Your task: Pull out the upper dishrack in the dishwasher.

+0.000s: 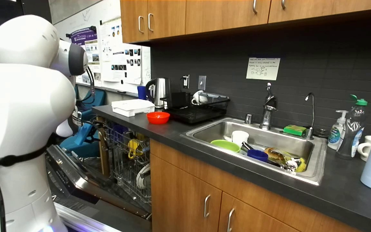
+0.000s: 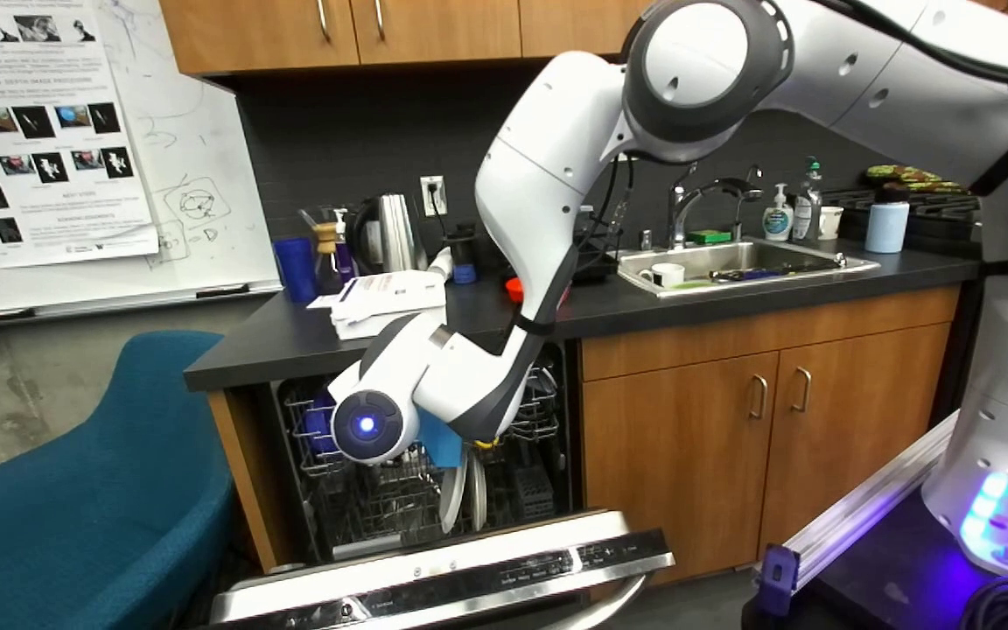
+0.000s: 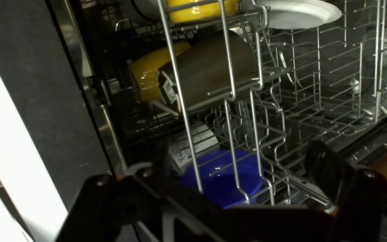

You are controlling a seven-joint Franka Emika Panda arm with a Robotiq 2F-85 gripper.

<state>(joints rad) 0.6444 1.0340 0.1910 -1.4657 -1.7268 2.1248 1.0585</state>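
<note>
The upper dishrack (image 3: 232, 84) is a grey wire basket inside the dishwasher (image 2: 570, 437), whose door hangs down. In the wrist view its front wires run top to bottom, with a blue bowl (image 3: 223, 183), a dark cup (image 3: 210, 69) and a yellow cup (image 3: 144, 75) behind them. My gripper (image 3: 242, 151) is open in front of the rack, its dark fingers (image 3: 323, 159) far apart. The front wires appear between the fingers in that view; whether they touch cannot be told. In the second exterior view the arm hides the gripper.
White plates (image 2: 460, 494) stand in the lower wire rack (image 3: 378, 67). The lowered dishwasher door (image 2: 451, 569) juts out below the wrist. Above is the dark countertop (image 2: 294, 337) with a white box (image 2: 390, 302). A teal chair (image 2: 93, 490) stands beside the wooden end panel (image 2: 241, 477).
</note>
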